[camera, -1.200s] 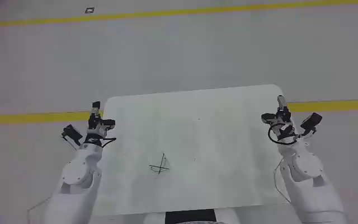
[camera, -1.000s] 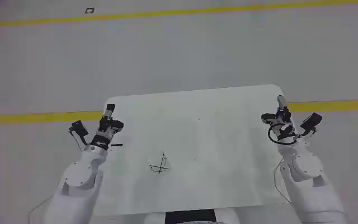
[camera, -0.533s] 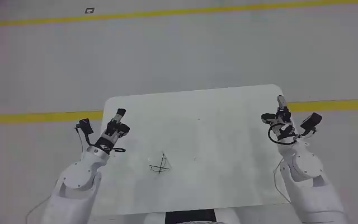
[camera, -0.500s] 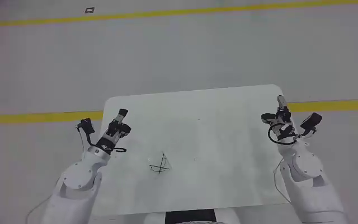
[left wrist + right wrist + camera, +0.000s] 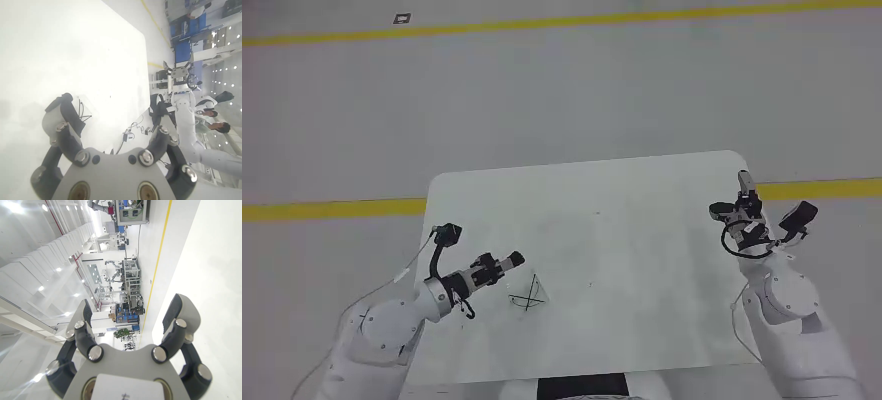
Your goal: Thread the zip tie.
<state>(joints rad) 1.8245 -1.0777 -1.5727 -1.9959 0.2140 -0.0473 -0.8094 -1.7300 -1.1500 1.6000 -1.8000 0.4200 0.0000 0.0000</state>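
A: Where's the zip tie [image 5: 528, 295]?
B: Flat on the table [image 5: 642, 190], well in from the front edge, a bit to the robot's left of the middle. Thin black strip that crosses over itself. Can't tell if the tail is through the head
A: And the left gripper [image 5: 514, 260]?
B: Low over the table just beside the tie, on its left side, pointing across at it. Jaws spread wide, nothing between them. In the left wrist view one finger [image 5: 66, 109] is right next to the tie, but I can't say it's touching
A: Why open like that?
B: My guess is it's set up to straddle one strand and pinch it. The tie lies flat and thin, so the fingers need to come down nearly onto the tabletop to get around it
A: What about the right gripper [image 5: 131, 302]?
B: Out at the right edge of the table, well apart from the tie, pointing away from the robot. Jaws apart too, empty. Probably held back there because threading needs a second hold on the other end
A: Stage?
B: Early, I'd say. Nothing picked up, threading not started
A: Risk?
B: It's a thin springy strip on a smooth top, so it could skid or flip if a finger nudges it. A grab at the crossing point would catch both strands
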